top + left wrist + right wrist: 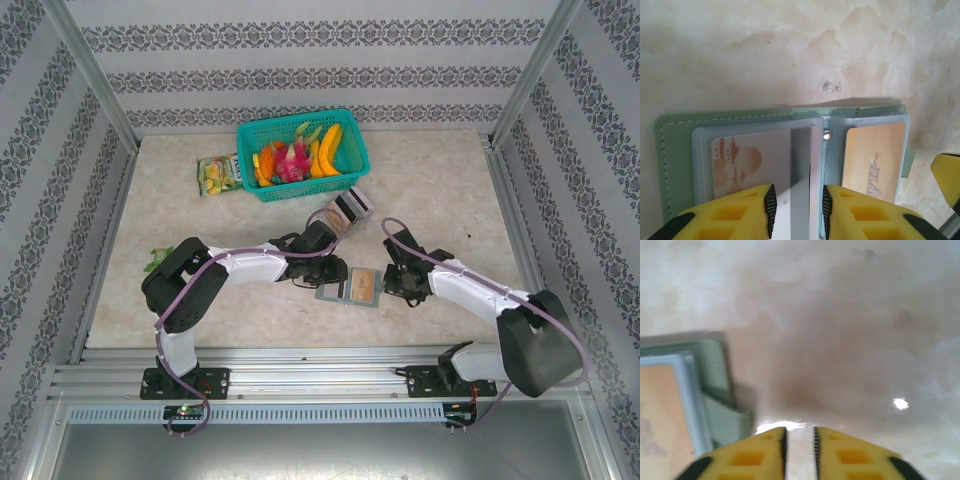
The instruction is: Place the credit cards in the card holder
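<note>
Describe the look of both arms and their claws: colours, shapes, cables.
The left arm and right arm both have white tubular links joined by bulky black joint housings, with a lilac cable looping along each. The left claw and right claw carry yellow fingers with square cut-outs and black ribbed pads on the inner faces.

The bench (pixel 430 190) was a pale cream slab, marbled with faint tan veins. It was closed in at 12, 9 and 3 o'clock by walls (pixel 300 40) papered white with bands of grey damask. Slanted aluminium posts (pixel 95 75) rose at 10 and 2 o'clock, where the papered sides met. At 6 o'clock an aluminium rail (pixel 320 380) ran along the bench's edge, with a dull grey surface (pixel 300 450) below it. The light was soft and even; in the right wrist view a small bright glint (pixel 900 403) lay on the bench.
</note>
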### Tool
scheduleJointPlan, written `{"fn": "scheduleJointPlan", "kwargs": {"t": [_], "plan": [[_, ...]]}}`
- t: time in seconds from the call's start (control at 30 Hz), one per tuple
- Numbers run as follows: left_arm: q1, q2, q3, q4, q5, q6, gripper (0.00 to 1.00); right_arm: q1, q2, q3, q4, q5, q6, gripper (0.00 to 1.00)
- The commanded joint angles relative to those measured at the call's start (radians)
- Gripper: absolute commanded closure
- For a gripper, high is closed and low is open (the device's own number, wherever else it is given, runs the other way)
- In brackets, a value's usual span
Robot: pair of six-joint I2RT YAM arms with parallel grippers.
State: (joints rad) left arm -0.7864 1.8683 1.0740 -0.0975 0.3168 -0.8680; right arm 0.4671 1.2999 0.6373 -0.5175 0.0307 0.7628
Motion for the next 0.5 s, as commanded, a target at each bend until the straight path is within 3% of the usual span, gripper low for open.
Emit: {"fn": "scheduleJointPlan", "kwargs": {"t": [0.0, 0.27, 0.47], "plan": [[-0.008, 0.045, -0.035, -0.06, -0.05, -0.002, 0.65, 0.006, -0.009, -0.018, 0.124, -0.127, 0.0, 0.73], [-0.008, 0.04, -0.04, -0.051, -0.046, -0.008, 0.65, 0.019, 0.149, 0.056, 0.048, -0.076, -0.006, 0.75], [-0.007, 0.041, -0.043, -0.059, -0.054, -0.004, 0.65, 0.024, 0.133, 0.025, -0.006, 0.021, 0.026, 0.92]]}}
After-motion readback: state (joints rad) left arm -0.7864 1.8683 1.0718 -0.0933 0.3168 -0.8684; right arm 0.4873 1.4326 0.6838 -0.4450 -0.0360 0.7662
